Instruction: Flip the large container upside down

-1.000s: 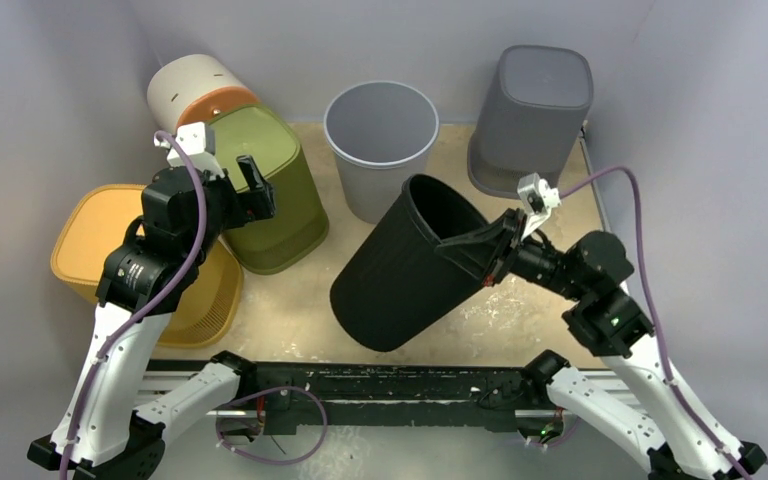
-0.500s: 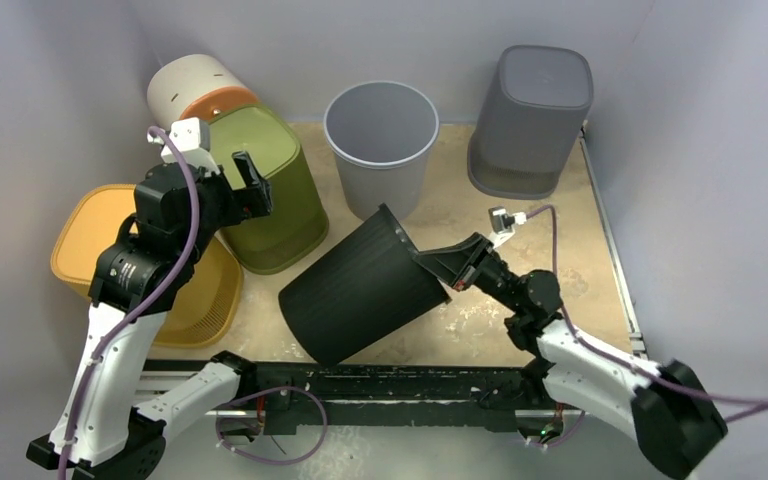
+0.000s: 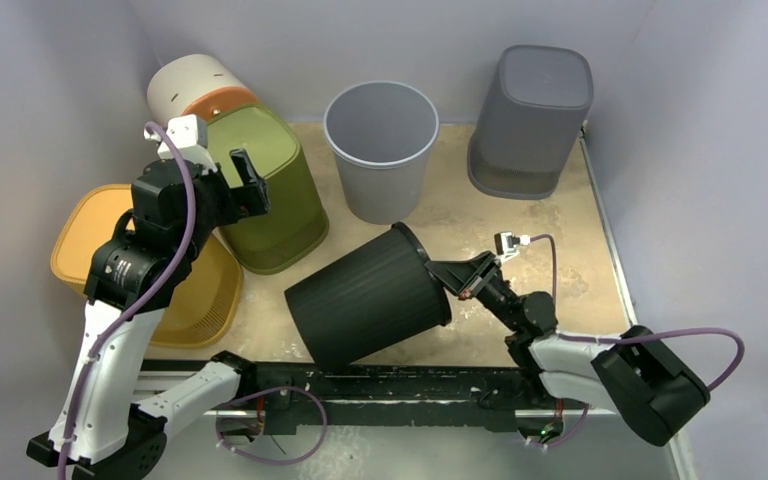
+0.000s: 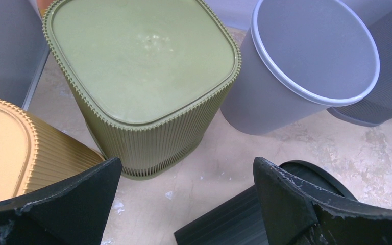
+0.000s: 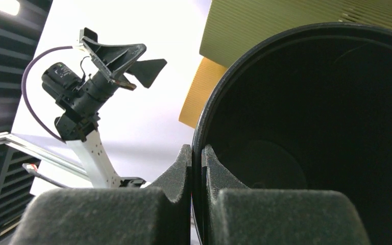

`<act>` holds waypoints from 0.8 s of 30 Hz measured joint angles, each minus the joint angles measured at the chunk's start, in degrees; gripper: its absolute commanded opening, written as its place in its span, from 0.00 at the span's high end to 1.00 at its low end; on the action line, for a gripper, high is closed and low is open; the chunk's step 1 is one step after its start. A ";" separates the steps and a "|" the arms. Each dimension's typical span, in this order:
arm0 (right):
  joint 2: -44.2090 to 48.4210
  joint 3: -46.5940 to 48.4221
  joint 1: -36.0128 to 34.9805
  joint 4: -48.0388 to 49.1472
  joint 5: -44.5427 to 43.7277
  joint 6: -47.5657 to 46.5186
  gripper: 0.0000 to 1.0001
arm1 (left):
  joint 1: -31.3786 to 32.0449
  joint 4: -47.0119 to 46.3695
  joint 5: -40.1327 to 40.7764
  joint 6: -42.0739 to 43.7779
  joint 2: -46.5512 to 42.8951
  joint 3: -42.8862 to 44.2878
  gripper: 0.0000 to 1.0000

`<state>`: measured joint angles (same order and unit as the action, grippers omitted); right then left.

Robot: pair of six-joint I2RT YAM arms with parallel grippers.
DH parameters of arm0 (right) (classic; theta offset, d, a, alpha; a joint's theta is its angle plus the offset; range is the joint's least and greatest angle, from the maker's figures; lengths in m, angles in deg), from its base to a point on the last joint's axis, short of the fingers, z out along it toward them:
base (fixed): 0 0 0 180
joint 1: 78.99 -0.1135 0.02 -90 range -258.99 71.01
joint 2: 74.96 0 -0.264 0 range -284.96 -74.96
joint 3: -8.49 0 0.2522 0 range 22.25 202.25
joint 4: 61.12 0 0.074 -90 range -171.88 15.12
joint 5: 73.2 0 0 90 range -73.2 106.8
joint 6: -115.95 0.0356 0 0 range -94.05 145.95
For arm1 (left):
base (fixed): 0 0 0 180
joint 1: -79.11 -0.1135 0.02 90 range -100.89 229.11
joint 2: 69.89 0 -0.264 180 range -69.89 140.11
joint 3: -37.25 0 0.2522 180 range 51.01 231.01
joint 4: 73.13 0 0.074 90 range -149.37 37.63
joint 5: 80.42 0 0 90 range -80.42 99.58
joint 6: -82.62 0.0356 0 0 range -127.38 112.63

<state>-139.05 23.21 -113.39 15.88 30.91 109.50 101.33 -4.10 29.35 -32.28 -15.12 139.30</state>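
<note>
The large black ribbed container (image 3: 365,300) lies on its side near the table's front edge, its open mouth facing right. My right gripper (image 3: 447,272) is shut on its rim, one finger inside and one outside; the right wrist view shows the rim (image 5: 198,153) pinched between the pads, with the dark inside of the container (image 5: 311,132) to the right. My left gripper (image 3: 244,186) is open and empty, raised above the olive bin (image 3: 265,185). In the left wrist view part of the black container (image 4: 235,224) shows low between the fingers.
An upside-down olive bin (image 4: 143,66) and an orange bin (image 3: 145,265) stand at the left. A white and orange cylinder (image 3: 195,90) is at the back left. An upright light grey bin (image 3: 380,140) is at the back centre, an upside-down dark grey bin (image 3: 532,115) at the back right.
My right arm has dropped low and swung the black container down from tilted-upright to lying on its side near the front edge. My left arm has barely moved.
</note>
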 measured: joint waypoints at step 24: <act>9.38 3.02 11.34 -14.51 0.74 -7.13 1.00 | 0.00 1.66 1.51 0.00 -1.33 -0.04 0.03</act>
<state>-129.68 26.22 -102.04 1.36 31.65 102.38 101.33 -2.44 30.86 -32.28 -16.46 139.26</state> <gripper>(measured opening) 0.037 0.965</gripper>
